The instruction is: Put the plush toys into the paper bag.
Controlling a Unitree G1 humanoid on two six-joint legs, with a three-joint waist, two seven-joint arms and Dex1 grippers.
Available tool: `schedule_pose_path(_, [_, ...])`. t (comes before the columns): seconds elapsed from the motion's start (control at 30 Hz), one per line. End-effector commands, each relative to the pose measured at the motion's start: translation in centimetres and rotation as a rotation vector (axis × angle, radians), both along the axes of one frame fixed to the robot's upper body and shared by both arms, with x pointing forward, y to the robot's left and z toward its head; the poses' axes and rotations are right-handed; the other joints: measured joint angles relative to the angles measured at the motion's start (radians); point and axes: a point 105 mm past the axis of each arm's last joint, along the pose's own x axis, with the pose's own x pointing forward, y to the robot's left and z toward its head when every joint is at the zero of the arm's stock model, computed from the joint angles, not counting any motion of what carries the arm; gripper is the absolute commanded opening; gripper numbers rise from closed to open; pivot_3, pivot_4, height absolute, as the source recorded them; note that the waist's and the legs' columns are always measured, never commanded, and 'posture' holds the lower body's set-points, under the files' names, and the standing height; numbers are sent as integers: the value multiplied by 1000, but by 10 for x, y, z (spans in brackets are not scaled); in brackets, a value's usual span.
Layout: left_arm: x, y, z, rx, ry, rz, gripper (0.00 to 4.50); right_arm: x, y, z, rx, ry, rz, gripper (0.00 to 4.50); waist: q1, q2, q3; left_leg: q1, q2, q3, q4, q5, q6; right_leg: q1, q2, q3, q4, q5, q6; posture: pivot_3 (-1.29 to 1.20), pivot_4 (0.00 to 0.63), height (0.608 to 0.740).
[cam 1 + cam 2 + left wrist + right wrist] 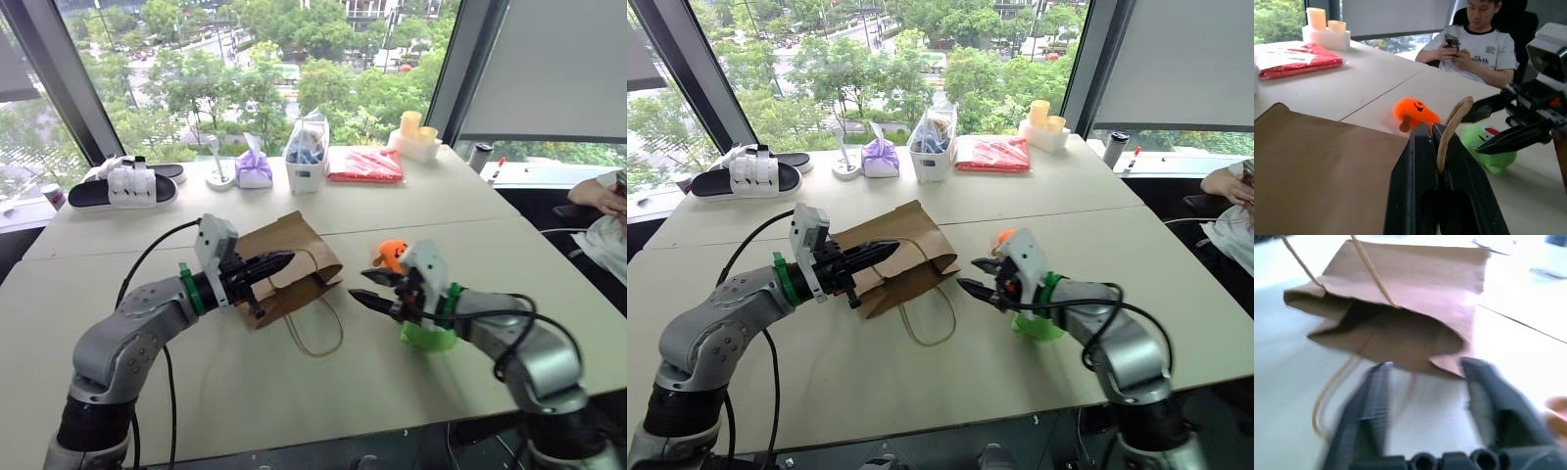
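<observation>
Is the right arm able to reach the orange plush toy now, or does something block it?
Probably yes. The right gripper, jaws open and empty, is close beside the orange plush toy, and nothing stands between them. The green plush toy lies under that arm.

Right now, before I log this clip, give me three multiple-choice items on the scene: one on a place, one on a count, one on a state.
1. Where are the plush toys?
A. inside the paper bag
B. on the table beside the right gripper
C. on the black sandals

2. How many plush toys show?
A. one
B. two
C. four

3. What is the left gripper doing?
A. shut on the paper bag's handle
B. open over the orange toy
C. shut on the green toy

Answers:
1 B: the orange toy and green toy lie on the table by the right gripper, outside the paper bag.
2 B: one orange, one green.
3 A: the left gripper pinches the handle.
</observation>
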Motion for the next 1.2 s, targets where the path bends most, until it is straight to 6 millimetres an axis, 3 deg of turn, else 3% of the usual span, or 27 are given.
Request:
schedule_pose_path(0.03, [-6, 0, 13, -4, -66, -21, 0, 2, -26, 0, -60, 19, -104, 4454, 2, 0, 0, 0, 0, 0, 1, 0, 0, 0, 0, 0, 0, 0, 0, 0, 150, 740])
schedule_pose_path(0.2, [-4, -2, 15, -6, -71, -27, 0, -4, -43, -29, -149, 118, -147, 4488, 4, 0, 0, 0, 0, 0, 1, 0, 0, 1, 0, 0, 0, 0, 0, 0, 150, 740])
schedule_pose_path(0.5, [-4, -2, 15, -6, -72, -27, 0, -5, -44, -30, -154, 120, -146, 4488, 4, 0, 0, 0, 0, 0, 1, 0, 0, 1, 0, 0, -1, 0, 0, 0, 150, 740])
schedule_pose_path(0.6, [2, -2, 21, -7, -92, -14, 0, 8, -83, -59, -410, 62, -286, 3692, 9, -1, 0, 0, 0, 0, 1, 0, 0, 1, 0, 0, -1, 0, 0, 0, 150, 740])
schedule_pose_path(0.63, [3, -2, 22, -8, -95, -12, 0, 10, -88, -63, -446, 48, -298, 3142, 11, -1, 0, -1, 0, 0, 2, 0, 0, 1, 0, 0, -1, 0, 0, 0, 150, 740])
schedule_pose_path(0.83, [5, -3, 25, -10, -105, -15, 0, 17, -92, -60, -507, -24, -295, 137, 5, -1, 0, 0, 0, 1, 2, 0, 0, 2, -1, 0, -1, 0, 0, 0, 150, 740])
schedule_pose_path(0.87, [5, -4, 25, -11, -106, -15, 0, 18, -92, -60, -506, -25, -291, 59, 5, -1, 0, 0, 0, 1, 2, 0, 0, 2, -1, 0, -1, 0, 0, 0, 150, 740])
schedule_pose_path(0.93, [5, -4, 25, -11, -107, -14, 0, 18, -88, -59, -482, -25, -277, 59, 6, -1, 0, 0, 0, 1, 3, 0, 0, 2, -1, 0, -1, 0, 0, 0, 150, 740])
schedule_pose_path(1.0, [5, -4, 26, -13, -106, -11, 0, 19, -74, -46, -345, -14, -265, 59, 5, -2, 0, 0, 0, 1, 3, 0, 0, 2, -1, 0, -1, 0, 0, 0, 150, 740])
schedule_pose_path(1.1, [6, -4, 30, -40, -104, -8, 0, 13, -34, -22, -147, -4, -129, 59, 1, -1, 0, 0, 0, 0, 3, 0, 0, 2, 0, 0, -1, 0, 0, 0, 150, 740])
schedule_pose_path(1.2, [7, -5, 37, -67, -103, -10, 0, 3, 0, -10, -42, 17, 13, 59, 0, -1, 0, 0, 1, 0, 2, 0, 0, 2, 0, 0, 0, 0, 0, 0, 150, 740])
